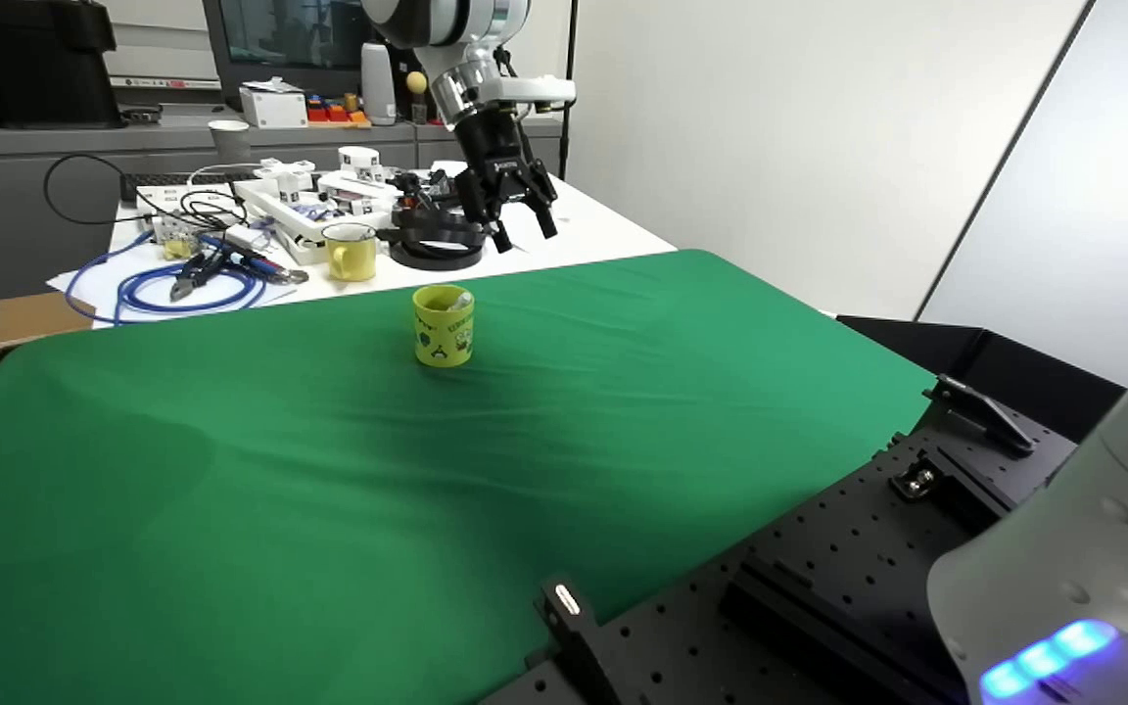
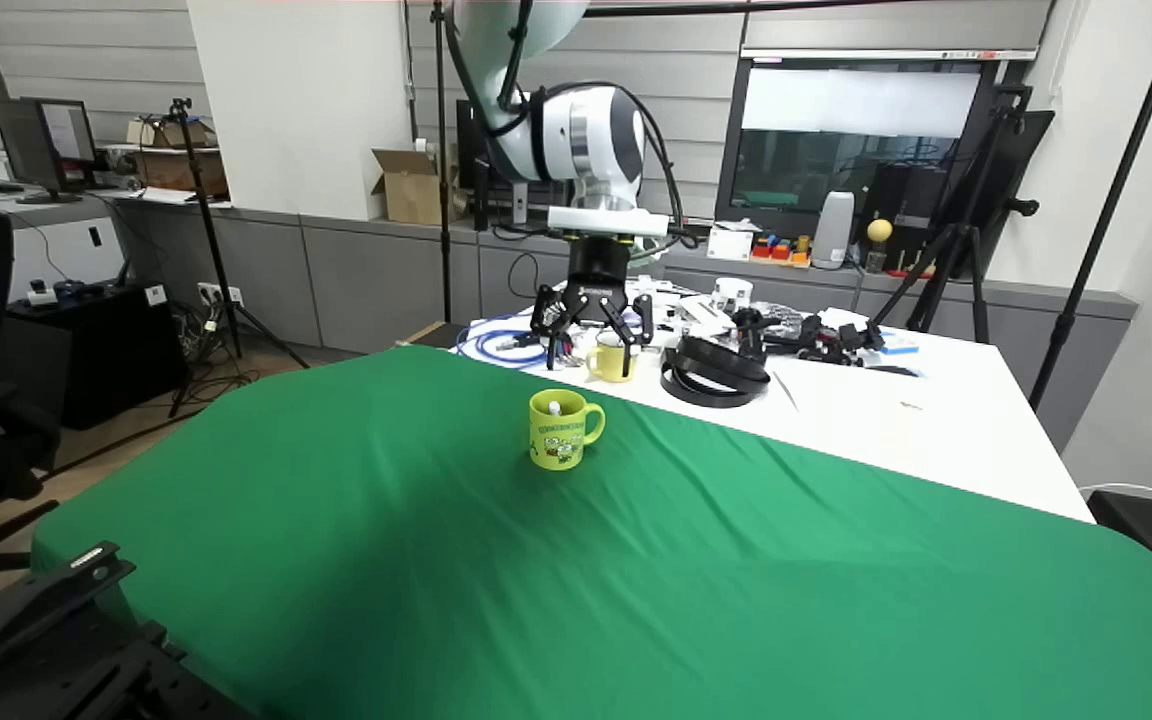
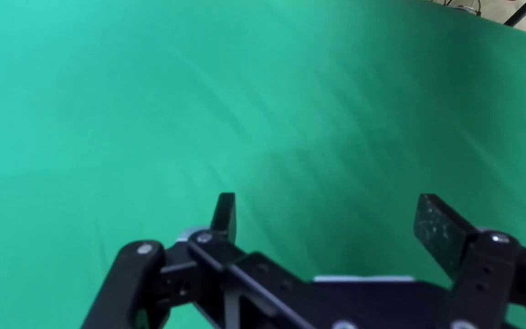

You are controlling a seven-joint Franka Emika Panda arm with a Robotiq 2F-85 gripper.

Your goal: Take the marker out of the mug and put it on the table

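Note:
The yellow-green mug (image 1: 444, 341) stands upright on the green-covered table (image 1: 231, 490), near its far edge; it shows in both exterior views (image 2: 557, 442). Its handle points toward the white desk. The marker (image 2: 554, 409) is inside the mug; only a whitish end shows at the mouth (image 1: 463, 300), and the rest is hidden. My gripper (image 1: 526, 238) is open and empty, raised above and apart from the mug, in both exterior views (image 2: 588, 367). In the wrist view its fingers (image 3: 327, 198) are wide apart over green cloth (image 3: 153, 114); the mug and marker are out of view there.
A white desk (image 1: 613, 220) adjoins the table. On it are a second yellow mug (image 1: 352, 258), black rings (image 2: 711, 372), a blue cable (image 1: 133, 299), pliers (image 1: 200, 269) and white parts. A black mounting plate (image 1: 819, 578) lies along the table's near edge.

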